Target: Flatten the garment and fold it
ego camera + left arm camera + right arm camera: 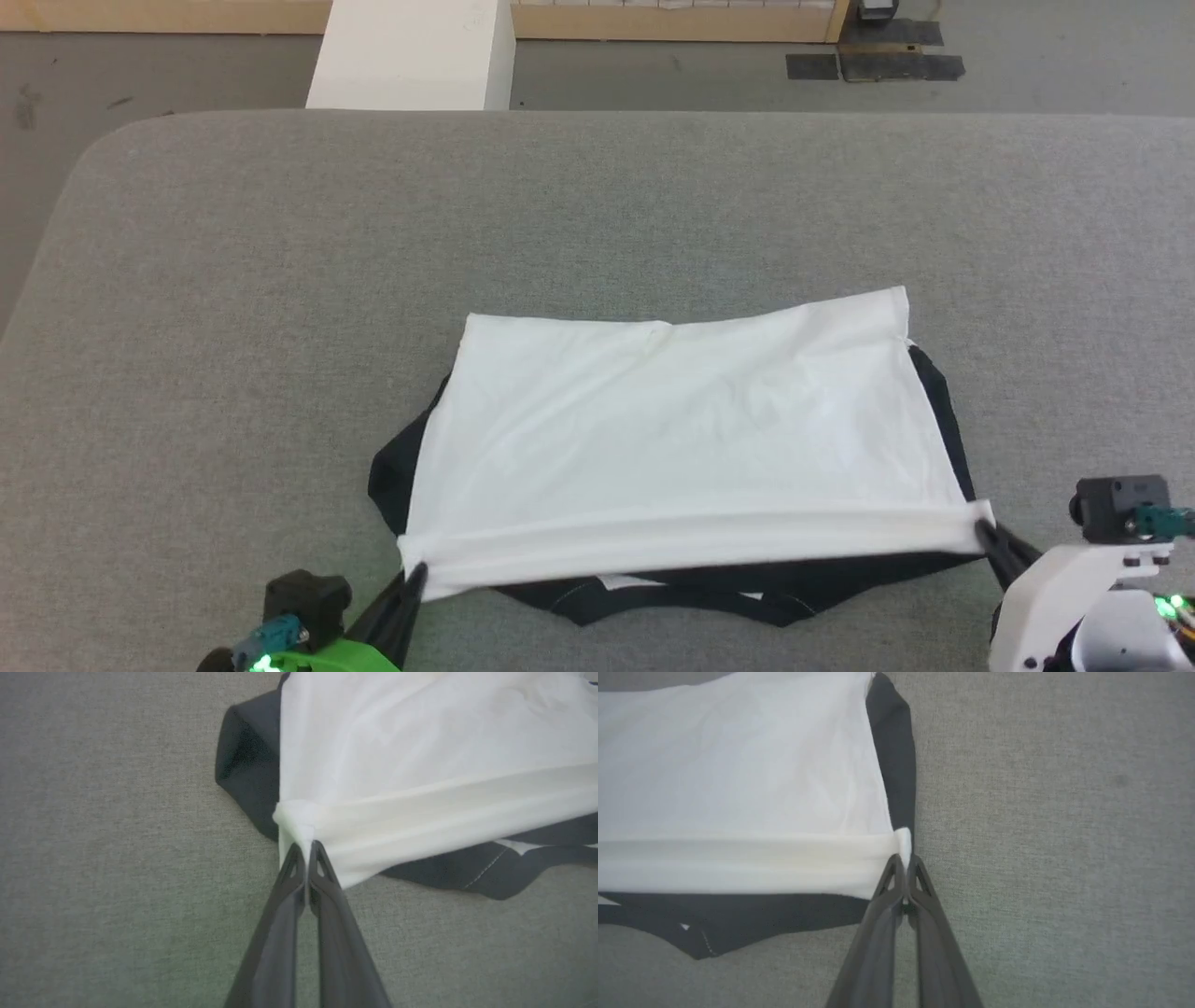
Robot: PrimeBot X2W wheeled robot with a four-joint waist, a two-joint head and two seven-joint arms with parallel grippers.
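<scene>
The garment [681, 439] lies on the grey table [233, 308], its white panel on top with black cloth showing at both sides and along the near edge. Its near white edge is doubled into a taut band. My left gripper [416, 571] is shut on the band's left corner, seen close in the left wrist view [306, 845] against the garment [420, 756]. My right gripper [986, 528] is shut on the band's right corner, with its tips [905, 858] pinching the white cloth of the garment [738, 779].
The grey cloth-covered table spreads wide around the garment on the far side and the left. Beyond its far edge stand a white block [411, 51], a pale wooden base [672, 21] and dark floor mats [878, 56].
</scene>
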